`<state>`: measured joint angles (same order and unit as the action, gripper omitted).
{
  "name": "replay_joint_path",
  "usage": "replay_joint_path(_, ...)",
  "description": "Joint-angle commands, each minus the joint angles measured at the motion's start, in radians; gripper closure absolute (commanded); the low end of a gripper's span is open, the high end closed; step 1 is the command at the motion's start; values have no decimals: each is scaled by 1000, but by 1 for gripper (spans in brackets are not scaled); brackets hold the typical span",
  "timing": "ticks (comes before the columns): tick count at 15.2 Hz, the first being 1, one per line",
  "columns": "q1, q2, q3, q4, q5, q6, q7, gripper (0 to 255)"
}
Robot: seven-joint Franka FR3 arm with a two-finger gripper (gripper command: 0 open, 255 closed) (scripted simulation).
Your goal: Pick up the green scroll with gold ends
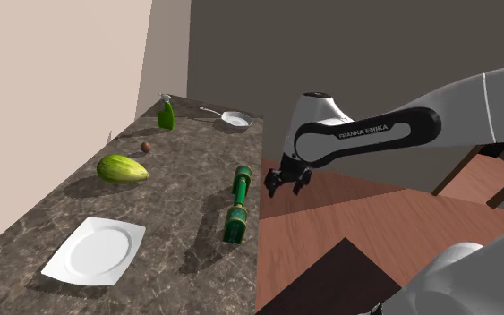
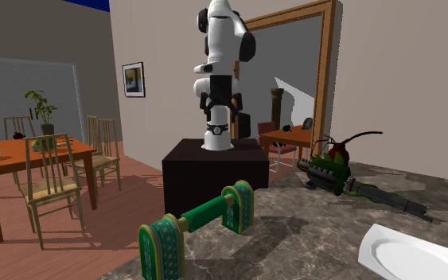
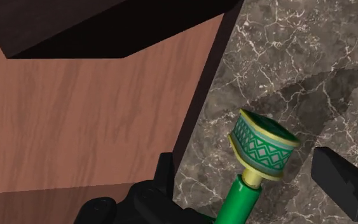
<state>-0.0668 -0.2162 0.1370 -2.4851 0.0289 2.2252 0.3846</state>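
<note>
The green scroll (image 1: 238,204) with gold-trimmed patterned ends lies on the dark marble counter (image 1: 178,192), close to the edge on the shoulder view's right. It fills the foreground of the second exterior view as the scroll (image 2: 202,221). My gripper (image 1: 285,183) hangs open out past the counter edge, just right of the scroll's far end and apart from it. In the wrist view one scroll end (image 3: 263,147) and part of its green rod sit between my spread fingers (image 3: 341,180), untouched. In the second exterior view the gripper (image 2: 219,102) points down in front of the arm.
A white plate (image 1: 95,251) lies at the counter's near end. Farther along are a green oval fruit (image 1: 122,168), a small brown object (image 1: 147,147), a green spray bottle (image 1: 166,114) and a small pan (image 1: 234,119). Wood floor (image 1: 348,215) lies beside the counter.
</note>
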Motion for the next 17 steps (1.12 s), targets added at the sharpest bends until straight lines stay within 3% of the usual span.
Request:
replay_joint_path(1, -7, 80, 10, 25, -16, 70, 52, 0)
replay_joint_path(9, -12, 397, 2, 190, -127, 266, 263, 0)
replay_joint_path(17, 30, 700, -72, 437, -207, 366, 437, 0)
